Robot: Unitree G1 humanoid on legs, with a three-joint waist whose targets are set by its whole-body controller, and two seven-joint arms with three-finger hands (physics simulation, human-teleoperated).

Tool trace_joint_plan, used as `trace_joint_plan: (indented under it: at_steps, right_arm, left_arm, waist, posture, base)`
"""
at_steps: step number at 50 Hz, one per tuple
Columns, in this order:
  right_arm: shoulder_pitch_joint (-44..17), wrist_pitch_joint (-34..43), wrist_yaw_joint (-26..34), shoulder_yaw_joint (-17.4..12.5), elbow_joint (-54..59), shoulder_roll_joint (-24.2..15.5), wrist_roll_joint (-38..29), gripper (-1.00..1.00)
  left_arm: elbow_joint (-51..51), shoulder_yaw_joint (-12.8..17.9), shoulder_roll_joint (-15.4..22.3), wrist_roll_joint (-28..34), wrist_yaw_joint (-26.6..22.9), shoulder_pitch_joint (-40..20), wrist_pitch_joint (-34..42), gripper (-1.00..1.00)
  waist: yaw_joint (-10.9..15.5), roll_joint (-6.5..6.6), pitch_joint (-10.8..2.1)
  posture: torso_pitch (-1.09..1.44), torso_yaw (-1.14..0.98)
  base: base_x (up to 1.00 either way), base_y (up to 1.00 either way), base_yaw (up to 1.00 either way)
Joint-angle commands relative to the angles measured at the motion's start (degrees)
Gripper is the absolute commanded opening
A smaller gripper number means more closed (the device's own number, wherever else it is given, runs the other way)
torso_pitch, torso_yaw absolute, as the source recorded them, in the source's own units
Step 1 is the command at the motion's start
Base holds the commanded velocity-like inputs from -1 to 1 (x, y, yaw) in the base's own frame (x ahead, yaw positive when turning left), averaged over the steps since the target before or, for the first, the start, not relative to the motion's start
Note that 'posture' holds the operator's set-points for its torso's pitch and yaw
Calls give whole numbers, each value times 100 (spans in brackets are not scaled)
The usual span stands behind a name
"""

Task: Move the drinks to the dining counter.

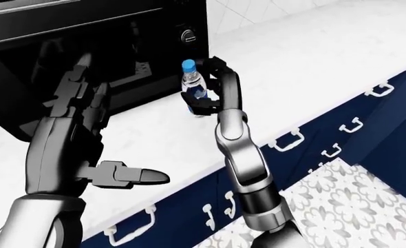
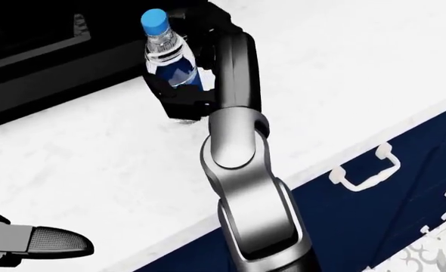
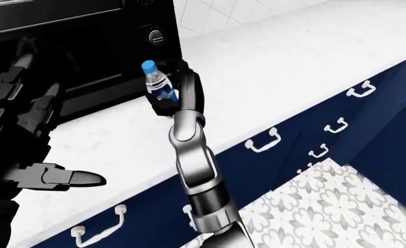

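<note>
A clear water bottle with a blue cap and blue label leans a little to the left over the white marble counter, at the top of the head view. My right hand is shut round its lower half, its black fingers wrapping the label. The bottle's base shows just below those fingers, but I cannot tell whether it touches the counter. My left hand hovers open at the lower left over the counter's near edge, one finger stretched out, far from the bottle.
A black microwave stands on the counter just left of and behind the bottle. Navy drawers with white handles run below the counter edge. Patterned floor tiles show at the lower right.
</note>
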Motion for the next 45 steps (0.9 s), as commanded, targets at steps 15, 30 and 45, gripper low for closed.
trace_joint_plan:
  at_steps: [15, 30, 45]
  right_arm:
    - [-195, 791, 359, -77, -1457, -258, 157, -79]
    - [-235, 2567, 1232, -246, -3347, -782, 475, -100]
    - [-206, 2805, 1323, -197, -3714, -853, 447, -100]
  left_arm:
    - [-68, 115, -24, 272, -102, 36, -210, 100]
    - [-68, 172, 387, -254, 270, -143, -320, 100]
    - [-68, 47, 663, -504, 548, -297, -417, 100]
  waist:
    - [24, -6, -106]
    - [28, -56, -70]
    - [-2, -302, -138]
  posture:
    - [0, 0]
    - [0, 0]
    - [0, 0]
  base:
    - [0, 0, 0]
    - [0, 0, 0]
    - [-38, 3, 0]
